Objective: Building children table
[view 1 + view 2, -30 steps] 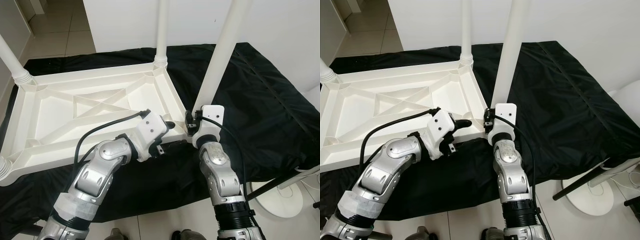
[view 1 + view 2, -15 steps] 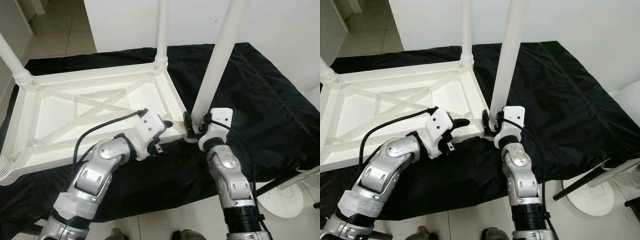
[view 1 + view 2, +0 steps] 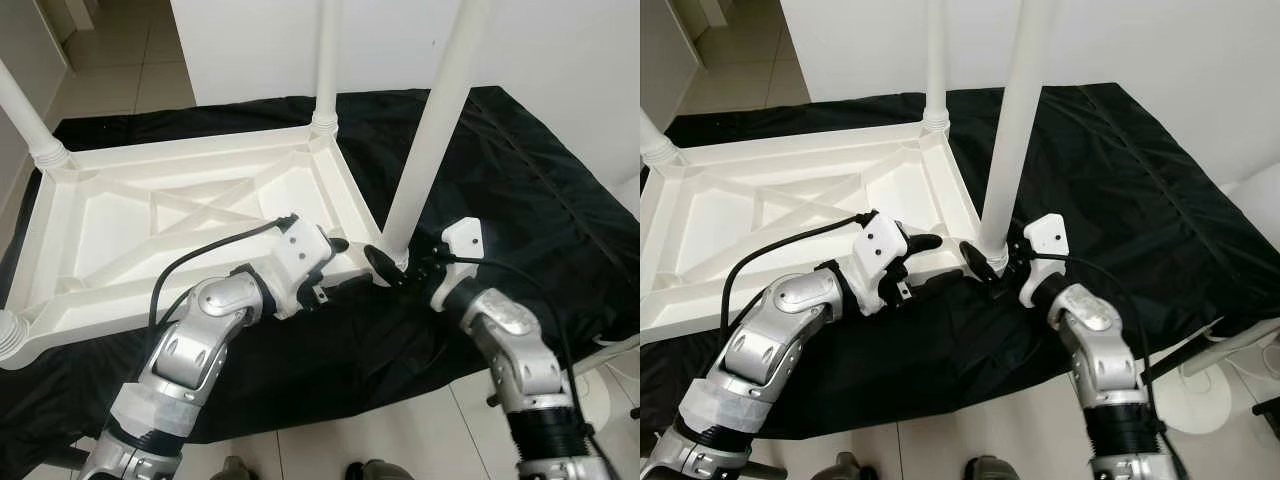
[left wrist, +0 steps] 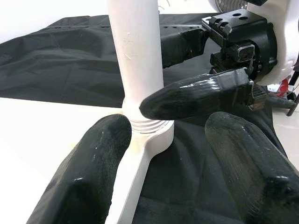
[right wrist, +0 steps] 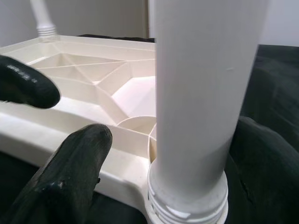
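Left eye view: the white children's table (image 3: pixel 190 215) lies upside down on a black cloth (image 3: pixel 520 170) spread over a counter, its ribbed underside facing up. Legs stand upright at its corners; the near right leg (image 3: pixel 432 120) rises out of the corner socket closest to the robot. The left gripper (image 3: pixel 335 247) rests at the table's near edge, just left of that corner, its black fingers apart and holding nothing. The right gripper (image 3: pixel 385 268) comes in from the right at the foot of the near right leg, one finger lying in front of the leg's base; its fingers are spread around the leg with a gap, not clamped on it.

Right eye view: the same layout, with the far leg (image 3: pixel 936 60) upright at the back corner and the right gripper's fingers beside the threaded collar of the near leg. A round white stand base (image 3: pixel 1225 390) sits on the tiled floor (image 3: pixel 740 60) to the right of the counter.

Left wrist view: the left gripper's two fingers (image 4: pixel 93 163) are spread wide, with the table's corner and the leg's ribbed collar (image 4: pixel 147 126) between and beyond them. One finger of the right gripper crosses in front of the collar.

Right wrist view: the leg stands close and large, one right finger (image 5: pixel 70 172) on one side of it, the other on the far side, neither clearly pressing it.
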Motion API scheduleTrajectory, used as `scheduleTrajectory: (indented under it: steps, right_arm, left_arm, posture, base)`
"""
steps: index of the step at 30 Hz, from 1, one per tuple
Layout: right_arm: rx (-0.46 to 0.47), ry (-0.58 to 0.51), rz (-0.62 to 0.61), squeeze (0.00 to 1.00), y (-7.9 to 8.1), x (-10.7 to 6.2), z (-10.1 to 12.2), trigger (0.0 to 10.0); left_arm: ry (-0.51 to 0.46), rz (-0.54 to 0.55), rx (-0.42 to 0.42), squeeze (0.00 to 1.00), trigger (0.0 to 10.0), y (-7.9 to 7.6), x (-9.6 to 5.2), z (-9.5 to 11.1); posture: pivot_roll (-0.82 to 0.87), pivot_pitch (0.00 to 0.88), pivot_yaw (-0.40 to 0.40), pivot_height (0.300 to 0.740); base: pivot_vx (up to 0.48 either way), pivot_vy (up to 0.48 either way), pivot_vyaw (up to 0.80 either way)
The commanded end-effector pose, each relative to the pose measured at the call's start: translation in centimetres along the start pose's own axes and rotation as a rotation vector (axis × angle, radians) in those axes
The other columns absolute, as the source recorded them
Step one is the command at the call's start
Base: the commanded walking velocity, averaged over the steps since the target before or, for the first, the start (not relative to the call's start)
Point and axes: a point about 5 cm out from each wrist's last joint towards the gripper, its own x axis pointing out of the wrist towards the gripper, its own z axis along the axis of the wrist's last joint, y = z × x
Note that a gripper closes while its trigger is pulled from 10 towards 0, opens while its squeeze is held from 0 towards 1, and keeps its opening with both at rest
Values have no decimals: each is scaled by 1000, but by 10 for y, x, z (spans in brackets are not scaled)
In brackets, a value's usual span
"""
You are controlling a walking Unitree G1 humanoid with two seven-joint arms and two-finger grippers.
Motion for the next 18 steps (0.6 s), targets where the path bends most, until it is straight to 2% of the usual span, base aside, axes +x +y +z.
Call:
scheduleTrajectory:
  steps: [1, 4, 6, 12, 13, 15, 16, 18]
  right_arm:
    - [0, 7, 55, 0, 3, 4, -2, 10000]
    - [-49, 26, 91, 0, -4, 9, -2, 10000]
    - [-56, 45, 114, 0, -11, 15, -4, 10000]
    - [-65, 71, 120, 0, -18, 23, -10, 10000]
    - [-70, 83, 121, 0, -19, 24, -13, 9373]
    - [-73, 91, 122, 0, -19, 25, -15, 9373]
    - [-67, 93, 129, 0, -18, 26, -18, 0]
    - [-57, 92, 139, 0, -16, 26, -22, 0]
  left_arm:
    - [15, 10, 8, 0, 10000, 0, 0, -1]
    - [17, 12, 9, 0, 10000, 1, -1, -1]
    - [17, 12, 10, 0, 10000, 1, 0, -1]
    - [10, 17, 10, 0, 10000, 2, 2, 0]
    - [7, 18, 9, 0, 10000, 2, 3, 1]
    - [6, 19, 9, 0, 10000, 2, 3, 1]
    - [3, 21, 9, 0, 10000, 2, 4, 1]
    - [0, 23, 9, 0, 10000, 2, 5, 1]
  posture:
    - [-62, 42, 36, 740]
    - [-63, 42, 37, 740]
    - [-64, 44, 35, 740]
    - [-64, 41, 31, 740]
    - [-69, 38, 28, 740]
    - [-69, 38, 28, 740]
    - [-70, 38, 27, 740]
    - [-75, 33, 25, 740]
  base:
    - [0, 0, 0]
    - [0, 0, 0]
    - [0, 0, 0]
    - [0, 0, 0]
    - [0, 0, 0]
    - [0, 0, 0]
    - [0, 0, 0]
    - [0, 0, 0]
